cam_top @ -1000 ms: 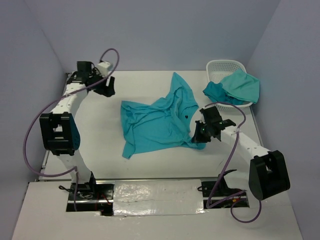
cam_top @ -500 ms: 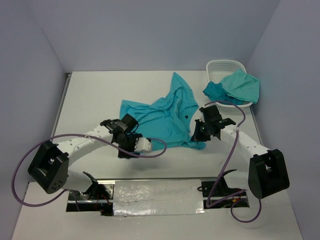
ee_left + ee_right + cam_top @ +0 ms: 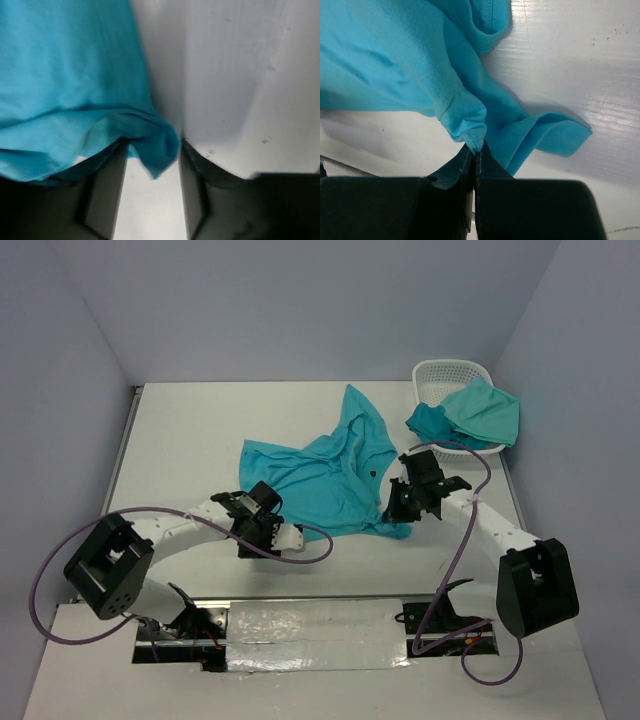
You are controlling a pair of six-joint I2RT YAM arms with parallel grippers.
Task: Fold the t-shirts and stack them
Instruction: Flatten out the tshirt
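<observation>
A crumpled teal t-shirt (image 3: 325,475) lies spread in the middle of the table. My left gripper (image 3: 258,520) is at its near left corner, jaws open, with the shirt's corner (image 3: 157,150) hanging between the fingers. My right gripper (image 3: 400,510) is shut on a bunched fold of the shirt's near right edge (image 3: 470,127). More teal shirts (image 3: 470,415) hang out of a white basket (image 3: 450,375) at the back right.
The white basket stands at the back right corner by the wall. Bare table surface (image 3: 180,440) lies left of the shirt. Purple cables loop off both arms near the front edge.
My left arm swung from the far left corner down to the shirt's near left corner and closed in on it. The right gripper stayed shut on the shirt's right edge.
</observation>
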